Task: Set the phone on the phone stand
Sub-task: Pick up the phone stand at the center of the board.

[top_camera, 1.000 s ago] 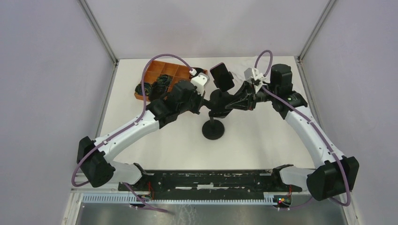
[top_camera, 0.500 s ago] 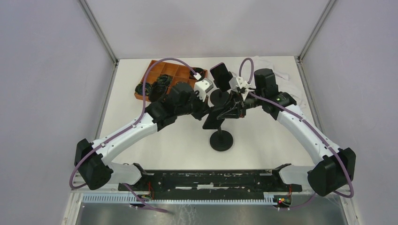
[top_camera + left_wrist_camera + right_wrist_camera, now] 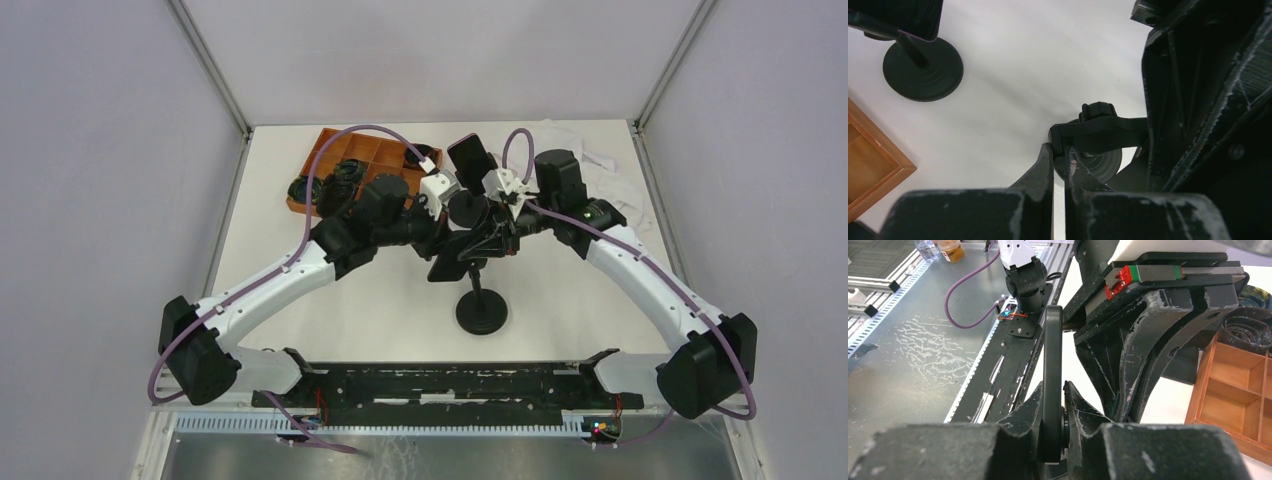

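My right gripper (image 3: 1054, 388) is shut on the phone (image 3: 1052, 340), a thin black slab seen edge-on and upright between the fingers. From above, the phone (image 3: 449, 266) hangs tilted at the table's middle, just over the phone stand's pole. The phone stand (image 3: 481, 313) has a round black base and a thin pole. My left gripper (image 3: 1059, 152) is shut on the stand's black head bracket (image 3: 1098, 131), which carries a small knob, and the round base (image 3: 1098, 167) shows below it. Both grippers (image 3: 437, 243) (image 3: 487, 243) meet tip to tip there.
A second black stand (image 3: 923, 62) with a dark slab (image 3: 472, 163) on top stands just behind the grippers. An orange compartment tray (image 3: 352, 160) holding dark items sits at the back left. White cloth (image 3: 600, 160) lies at the back right. A metal rail (image 3: 440, 385) runs along the near edge.
The stand's base has shifted toward the near right. The right arm has come in leftward with the phone, and both grippers have closed up together over the stand.
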`<state>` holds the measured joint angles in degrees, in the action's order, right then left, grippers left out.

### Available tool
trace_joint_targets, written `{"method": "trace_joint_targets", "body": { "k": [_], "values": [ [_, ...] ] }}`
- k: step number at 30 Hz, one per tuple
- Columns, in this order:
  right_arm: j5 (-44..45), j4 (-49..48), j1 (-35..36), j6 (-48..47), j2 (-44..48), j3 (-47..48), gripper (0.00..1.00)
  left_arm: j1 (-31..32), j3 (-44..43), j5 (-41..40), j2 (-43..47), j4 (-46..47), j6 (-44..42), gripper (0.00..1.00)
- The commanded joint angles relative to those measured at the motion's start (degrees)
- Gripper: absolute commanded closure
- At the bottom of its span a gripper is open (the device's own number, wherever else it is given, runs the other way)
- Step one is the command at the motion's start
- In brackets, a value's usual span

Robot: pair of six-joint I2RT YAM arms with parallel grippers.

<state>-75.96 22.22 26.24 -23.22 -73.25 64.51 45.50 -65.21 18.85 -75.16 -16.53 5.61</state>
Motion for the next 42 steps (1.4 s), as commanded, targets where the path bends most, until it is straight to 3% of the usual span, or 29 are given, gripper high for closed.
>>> {"method": "trace_joint_targets", "body": {
  "k": [1,9,21,42],
  "values": [
    [-1.1,-3.5,0.2,0.7,0.2,-0.5,1.0,0.5,-1.2,5.8,1.5,5.9,-1.5,0.98],
    [0.6,-4.4,-0.9,1.4,1.9,-2.6,1.0,0.6,-0.3,5.7,3.6,5.5,-3.8,0.98],
    [3.2,-13.5,-5.9,10.6,6.9,-9.5,1.0,1.3,-0.4,-2.5,5.5,3.6,-7.8,0.98],
    [18.2,-14.2,-10.4,15.2,4.9,-13.2,1.0,6.9,-2.9,-19.4,3.7,1.7,-12.2,0.98]
  ]
}}
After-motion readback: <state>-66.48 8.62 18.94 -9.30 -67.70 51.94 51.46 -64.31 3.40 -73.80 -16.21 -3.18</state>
